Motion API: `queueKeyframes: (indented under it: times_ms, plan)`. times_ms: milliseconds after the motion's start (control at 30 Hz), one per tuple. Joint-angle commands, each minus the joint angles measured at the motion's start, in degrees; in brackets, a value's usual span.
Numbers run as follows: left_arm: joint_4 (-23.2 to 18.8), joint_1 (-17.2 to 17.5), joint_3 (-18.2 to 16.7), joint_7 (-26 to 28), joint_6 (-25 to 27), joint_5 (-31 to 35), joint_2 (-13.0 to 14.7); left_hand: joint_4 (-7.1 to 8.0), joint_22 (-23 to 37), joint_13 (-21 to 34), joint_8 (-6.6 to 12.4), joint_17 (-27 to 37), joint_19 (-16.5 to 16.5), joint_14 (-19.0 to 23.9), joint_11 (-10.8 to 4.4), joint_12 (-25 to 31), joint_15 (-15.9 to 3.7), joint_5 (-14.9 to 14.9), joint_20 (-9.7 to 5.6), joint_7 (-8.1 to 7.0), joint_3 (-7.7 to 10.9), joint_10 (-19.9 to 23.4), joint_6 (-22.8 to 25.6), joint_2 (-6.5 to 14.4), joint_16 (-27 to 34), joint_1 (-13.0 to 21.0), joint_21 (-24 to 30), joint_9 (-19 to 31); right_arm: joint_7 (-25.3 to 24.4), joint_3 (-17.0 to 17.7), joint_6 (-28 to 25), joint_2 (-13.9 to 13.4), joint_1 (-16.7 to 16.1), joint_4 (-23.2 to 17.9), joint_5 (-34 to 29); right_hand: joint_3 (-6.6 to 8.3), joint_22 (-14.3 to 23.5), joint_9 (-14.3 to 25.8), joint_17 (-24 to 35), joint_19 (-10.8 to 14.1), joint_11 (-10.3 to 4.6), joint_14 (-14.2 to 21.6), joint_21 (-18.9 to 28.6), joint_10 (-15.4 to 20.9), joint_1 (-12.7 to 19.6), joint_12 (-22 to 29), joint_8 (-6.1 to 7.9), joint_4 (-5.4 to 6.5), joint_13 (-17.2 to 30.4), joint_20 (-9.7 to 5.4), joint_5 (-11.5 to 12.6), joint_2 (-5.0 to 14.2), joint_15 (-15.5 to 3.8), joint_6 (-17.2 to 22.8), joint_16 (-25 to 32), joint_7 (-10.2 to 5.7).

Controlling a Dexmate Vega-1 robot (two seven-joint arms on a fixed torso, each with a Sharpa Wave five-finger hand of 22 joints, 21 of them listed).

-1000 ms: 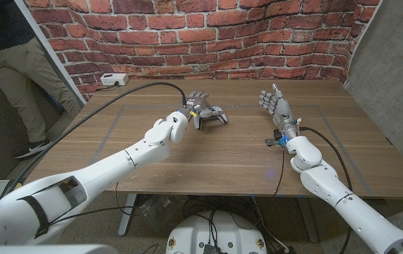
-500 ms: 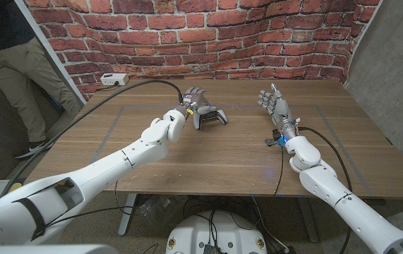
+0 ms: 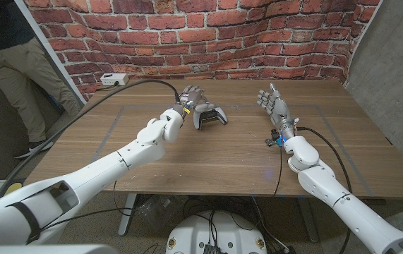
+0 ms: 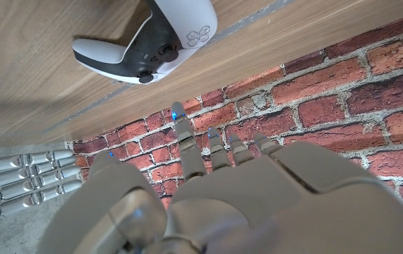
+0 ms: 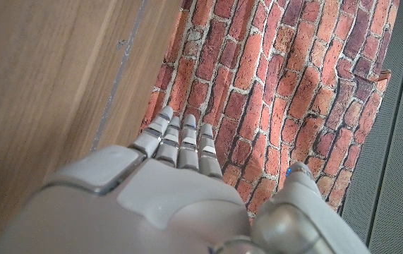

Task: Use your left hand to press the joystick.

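Note:
A white game controller (image 3: 213,116) with a black middle lies on the wooden table (image 3: 222,155), left of centre toward the back. In the left wrist view the controller (image 4: 152,42) shows its two joysticks, with nothing touching them. My left hand (image 3: 190,97) hovers just behind and left of the controller, fingers stretched out and apart, holding nothing. The same fingers (image 4: 212,152) point past the controller toward the brick wall. My right hand (image 3: 275,106) hovers level above the right side of the table, fingers spread, holding nothing.
A white box (image 3: 114,80) with a cable sits at the table's far left corner. A black cable (image 3: 116,106) runs along my left arm. A person (image 3: 7,63) stands beyond the table's left edge. A brick wall (image 3: 257,35) closes the back.
My left hand has risen a little and moved slightly left, leaving more of the controller in view. The right hand has stayed where it was.

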Motion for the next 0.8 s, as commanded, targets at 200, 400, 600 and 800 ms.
queueKeyframes:
  times_ms: [200,400,600,800]
  plan:
    - [-3.8,3.8,-4.9,2.6,-0.8,-5.9,1.8,0.28,0.4,0.2,-0.69,0.2,3.0,2.0,0.60,0.0,-0.80,0.5,0.18,2.08,-1.18,1.4,-7.5,-0.1,0.1,0.5,1.5,0.2,-0.2,-0.1,-0.2,-0.3,-0.2,-0.7,-0.2,0.00,0.2,0.2,0.0,0.3,0.21,0.2,-0.1,0.3,0.6,0.2,0.16,-0.37,0.1,-0.21,-0.2,0.04,0.19,0.1,0.3,0.67]
    - [-5.0,6.0,-7.8,5.2,-2.4,-9.9,2.4,0.41,0.5,0.2,-0.97,0.2,2.7,2.6,0.88,-0.4,-0.58,0.5,-0.18,3.15,-1.66,1.6,-12.8,-0.2,-0.1,0.5,1.2,0.3,-0.1,-0.1,-0.1,-0.7,-0.3,-1.0,-0.6,-0.02,0.2,0.1,0.0,0.3,0.15,0.2,-0.1,0.3,0.6,0.2,0.17,-0.37,0.1,-0.22,-0.2,0.07,0.17,0.2,0.3,1.02]
    - [-5.5,7.9,-10.9,6.1,-5.4,-16.2,2.7,0.54,0.6,0.2,-0.93,0.2,2.7,3.0,1.11,-0.7,-0.24,0.5,-0.20,3.62,-1.96,1.6,-16.2,-0.1,-0.2,0.4,1.2,0.3,0.1,-0.2,-0.2,-0.8,-0.3,-1.2,-0.6,-0.05,0.2,0.1,0.0,0.3,0.15,0.3,-0.1,0.4,0.6,0.3,0.21,-0.37,0.1,-0.29,-0.2,0.10,0.18,0.3,0.3,1.18]
    - [-2.6,10.1,-16.1,4.6,-15.7,-30.1,2.9,0.76,0.7,0.2,-0.71,0.2,3.0,3.6,1.80,-0.8,0.33,0.3,-0.22,4.59,-2.20,1.8,-17.8,0.1,-0.1,0.2,1.3,0.4,1.5,-0.4,0.8,-0.8,0.5,-0.1,-0.4,-0.09,0.2,0.1,0.0,0.4,0.16,0.4,-0.1,0.4,0.6,0.3,0.21,-0.37,0.1,-0.22,-0.2,0.13,0.13,0.3,0.4,1.28]
